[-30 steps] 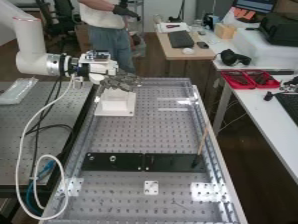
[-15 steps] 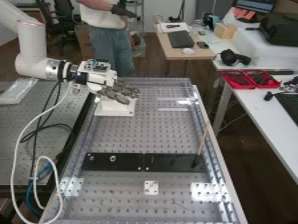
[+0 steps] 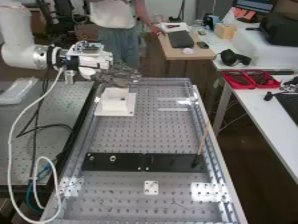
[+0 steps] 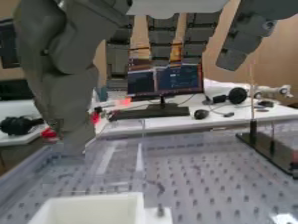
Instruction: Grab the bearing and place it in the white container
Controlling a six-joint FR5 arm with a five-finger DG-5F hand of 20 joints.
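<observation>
My hand (image 3: 118, 75) is beyond and above the white container (image 3: 114, 106), near the bench's far left corner, apart from it. In the wrist view the thumb of the hand (image 4: 63, 65) and the fingers hang extended and spread, with nothing between them. The white container (image 4: 93, 206) stands below them; I cannot tell whether anything lies inside. A small silver ring (image 3: 113, 158), perhaps the bearing, sits on the left part of the black plate.
A black plate (image 3: 166, 162) crosses the perforated bench (image 3: 149, 135), with a thin upright stick (image 3: 202, 142) at its right end. Clear raised walls edge the bench. Red trays (image 3: 249, 79) lie on the side table. A loose white cable hangs below the arm.
The hand first dips closer over the container, then rises and moves back from it, and the arm shifts left. The container and black plate have stayed put.
</observation>
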